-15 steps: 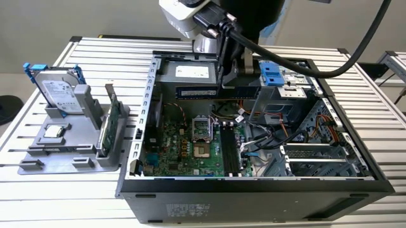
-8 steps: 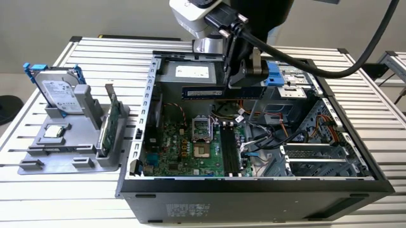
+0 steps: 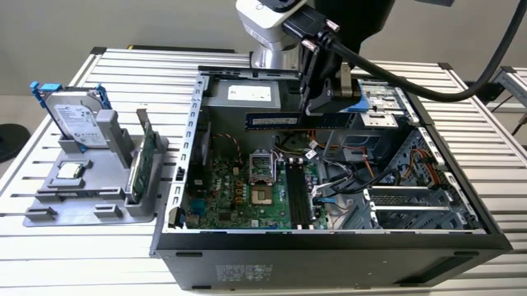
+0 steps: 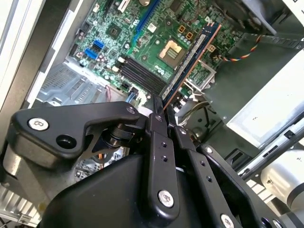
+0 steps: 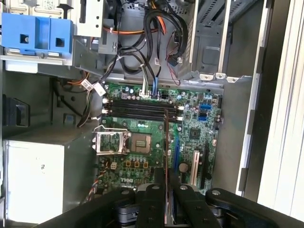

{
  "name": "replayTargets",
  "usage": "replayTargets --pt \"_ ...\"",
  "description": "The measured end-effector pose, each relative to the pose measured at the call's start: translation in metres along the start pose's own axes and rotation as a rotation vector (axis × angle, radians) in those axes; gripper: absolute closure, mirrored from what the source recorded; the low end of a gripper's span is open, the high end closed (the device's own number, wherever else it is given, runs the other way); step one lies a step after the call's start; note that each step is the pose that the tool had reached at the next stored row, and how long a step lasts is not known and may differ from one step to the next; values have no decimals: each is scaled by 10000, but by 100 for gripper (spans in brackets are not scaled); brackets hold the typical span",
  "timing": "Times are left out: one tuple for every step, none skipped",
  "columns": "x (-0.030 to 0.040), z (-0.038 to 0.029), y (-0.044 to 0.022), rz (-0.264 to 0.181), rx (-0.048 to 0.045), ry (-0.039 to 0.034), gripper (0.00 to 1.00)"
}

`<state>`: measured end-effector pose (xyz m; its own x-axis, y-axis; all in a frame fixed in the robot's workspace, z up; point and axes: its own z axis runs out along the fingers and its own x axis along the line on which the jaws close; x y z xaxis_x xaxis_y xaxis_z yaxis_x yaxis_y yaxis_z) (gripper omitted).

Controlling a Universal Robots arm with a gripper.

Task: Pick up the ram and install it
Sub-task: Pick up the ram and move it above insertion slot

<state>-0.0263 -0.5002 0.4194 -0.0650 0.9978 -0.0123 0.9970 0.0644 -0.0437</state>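
Arm (image 3: 261,28) is silver-grey metal with a rounded wrist joint, and a thick black cable (image 3: 395,77) runs off it. Gripper (image 4: 164,111) is matte black, with flat bar linkages and narrow fingers (image 4: 156,128). Silver screws (image 4: 38,124) sit at the pivots, with small holes along the bars.

Ram (image 3: 273,121) end behind hand (image 3: 326,113)

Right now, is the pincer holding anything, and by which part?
Yes: the pincer is shut on the ram, pinching its flat faces near the middle; both ends jut free.
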Motion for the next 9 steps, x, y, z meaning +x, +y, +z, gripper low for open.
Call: replayTargets --pt "-1 0 11 0 0 0 100" --pt "-1 -1 22 0 0 0 100" --pt "-2 0 32 0 0 1 100" --pt "-2 0 41 0 0 0 100" --pt "-3 0 51 0 0 1 100" --pt "-4 -1 61 0 0 -1 100" --pt "-4 -1 71 0 0 0 100" --pt "-5 -1 80 0 1 -1 100" --pt "-5 0 88 0 0 1 100"
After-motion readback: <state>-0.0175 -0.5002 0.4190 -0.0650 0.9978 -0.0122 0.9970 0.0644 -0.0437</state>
